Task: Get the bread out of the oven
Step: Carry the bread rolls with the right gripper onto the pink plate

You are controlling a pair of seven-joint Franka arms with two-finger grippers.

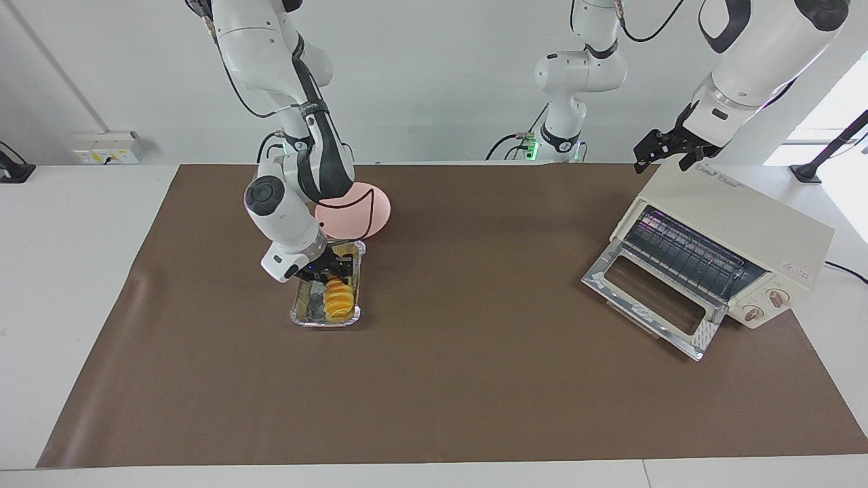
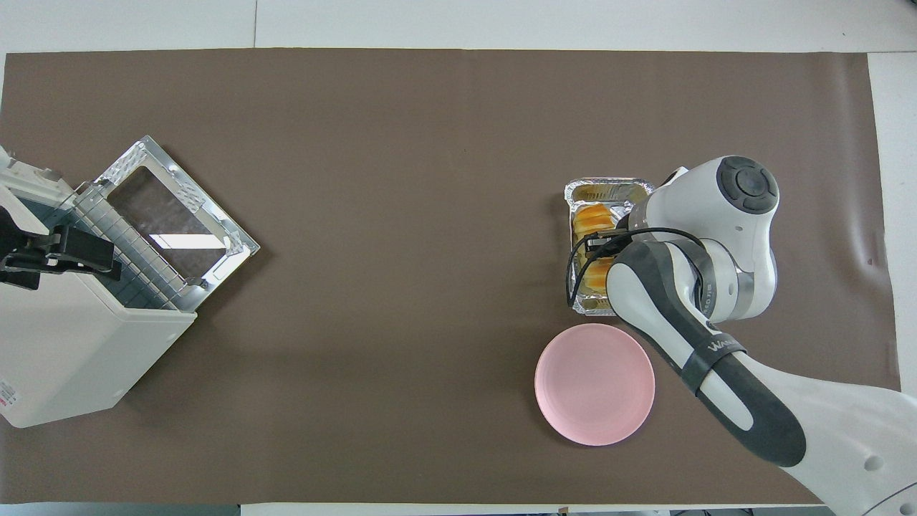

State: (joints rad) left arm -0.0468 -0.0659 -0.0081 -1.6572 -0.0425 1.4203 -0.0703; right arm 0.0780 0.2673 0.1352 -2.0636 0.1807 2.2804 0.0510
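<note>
Ridged golden-yellow bread loaf (image 1: pixel 338 299) sits in a crinkly rectangular silver foil tray (image 1: pixel 306 303); right gripper (image 1: pixel 333 274) is down on it, fingers pinching the loaf. Left gripper (image 1: pixel 668 150) hovers over the boxy cream-white oven (image 1: pixel 759 230), fully open.

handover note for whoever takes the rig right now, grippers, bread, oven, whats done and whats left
Right gripper: down in the foil tray, at the bread; grip cannot be read.
Left gripper: waiting over the oven top.
Oven: door dropped open, rack bare, toward the left arm's end.
Bread: lying in the tray on the mat; pink plate beside the tray, nearer the robots.
Done: bread is out of the oven.
Left: probably lifting the bread onto the plate.
</note>
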